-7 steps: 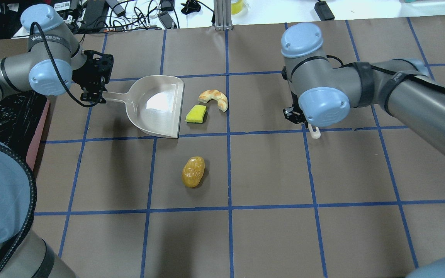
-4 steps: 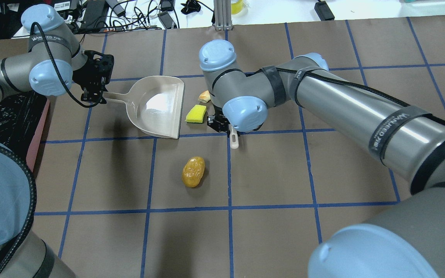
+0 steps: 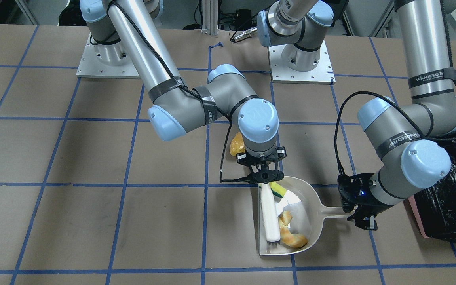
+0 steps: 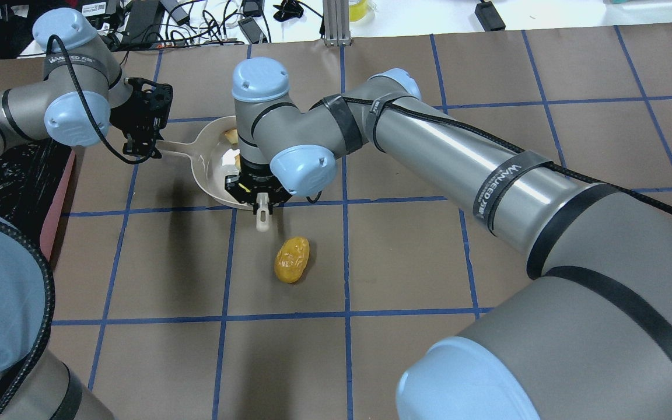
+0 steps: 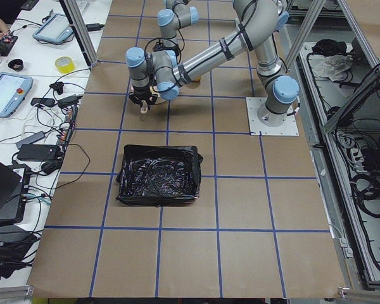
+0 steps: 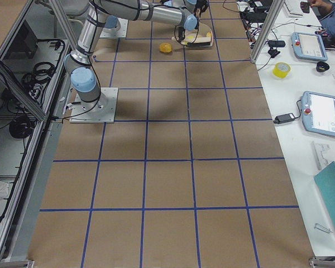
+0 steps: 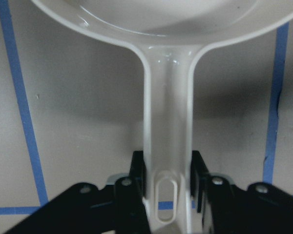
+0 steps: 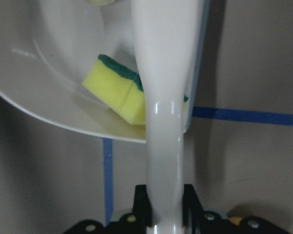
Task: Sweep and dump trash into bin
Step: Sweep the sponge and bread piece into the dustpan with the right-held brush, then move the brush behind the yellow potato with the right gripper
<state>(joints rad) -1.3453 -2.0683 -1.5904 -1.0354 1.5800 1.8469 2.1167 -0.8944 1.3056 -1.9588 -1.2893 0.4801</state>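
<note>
Right gripper pinching white brush, which lies across the mouth of the dustpan. Sponge and croissant lie inside the dustpan, beside the brush. Left gripper clamps the dustpan's handle. Potato lies on the table outside; bin stands well apart.

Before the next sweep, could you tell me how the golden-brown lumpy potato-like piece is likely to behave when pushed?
The golden-brown lumpy potato-like piece is rounded and oval, so it will probably roll or veer rather than slide straight. Its glossy skin suggests something light and slippery against the white brush.
</note>
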